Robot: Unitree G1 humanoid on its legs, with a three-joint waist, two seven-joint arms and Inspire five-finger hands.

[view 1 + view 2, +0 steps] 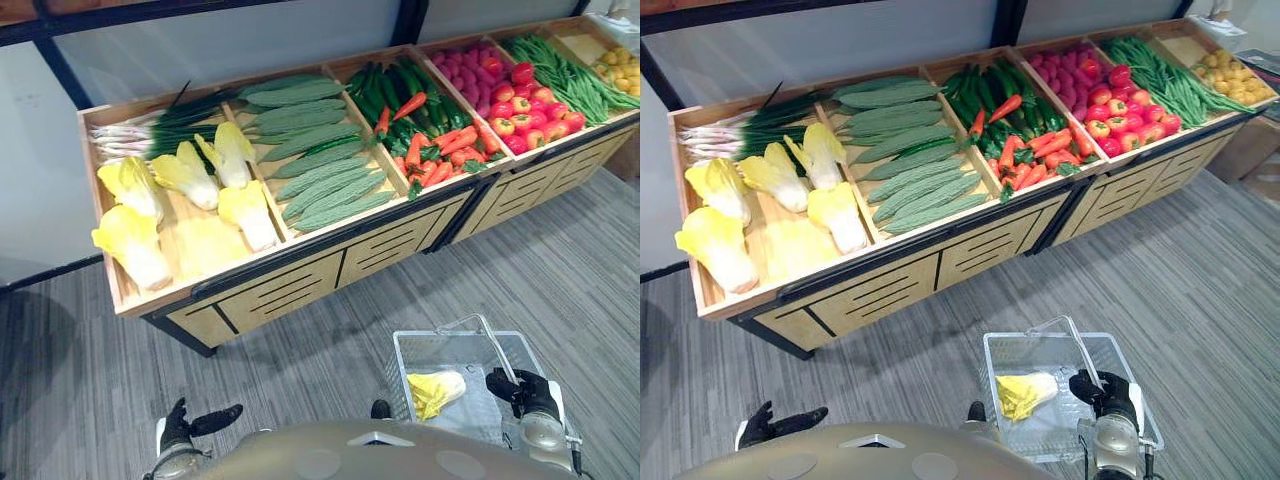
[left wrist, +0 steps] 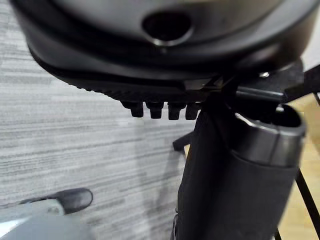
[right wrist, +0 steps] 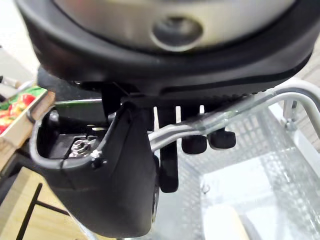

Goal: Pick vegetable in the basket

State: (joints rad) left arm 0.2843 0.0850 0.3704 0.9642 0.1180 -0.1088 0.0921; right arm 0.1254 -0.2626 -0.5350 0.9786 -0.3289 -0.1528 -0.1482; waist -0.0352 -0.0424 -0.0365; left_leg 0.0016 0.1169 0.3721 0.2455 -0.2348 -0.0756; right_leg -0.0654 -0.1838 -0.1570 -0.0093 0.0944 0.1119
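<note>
A yellow-green cabbage (image 1: 435, 390) lies on the bottom of the clear-walled basket (image 1: 405, 368), which hangs low above the grey carpet floor (image 1: 330, 345), well apart from the wooden bench (image 1: 300, 285). The right robot hand (image 1: 525, 392) is just beside the cabbage, on its right, and does not touch it. Its fingers (image 3: 194, 144) are curled round the basket's metal handle (image 3: 227, 116), so what it grips is the handle, not the vegetable. The left robot hand (image 1: 190, 422) hangs low on the other side, well apart from the basket, fingers loosely extended and holding nothing. On the bench, more cabbages (image 1: 160, 200) fill the left compartment, with ridged green gourds (image 1: 320, 150) beside them and carrots (image 1: 440, 150) further right. The basket's near side is partly hidden by the robot's body in the left eye view. In the right wrist view the cabbage is a pale patch under the hand, too blurred to make out.
</note>
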